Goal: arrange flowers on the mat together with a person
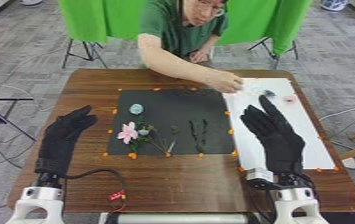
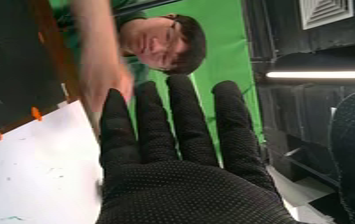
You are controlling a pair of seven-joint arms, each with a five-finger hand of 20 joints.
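On the wooden table (image 1: pixel 169 175), pink flower (image 1: pixel 127 132) at 8 o'clock on the black mat (image 1: pixel 175 106): probably light, petals fragile, best pinched by stem (image 1: pixel 135 147); left hand (image 1: pixel 60 137) partly closed, right hand (image 1: pixel 276 139) wide, empty.

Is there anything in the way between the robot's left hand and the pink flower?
Nothing seems to block it. Between the left hand and the pink flower there's just table and a little orange blob by the black mat.

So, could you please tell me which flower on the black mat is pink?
The wide-petalled flower near the left edge of the black mat; the round flower beyond it is pale and bluish, not pink.
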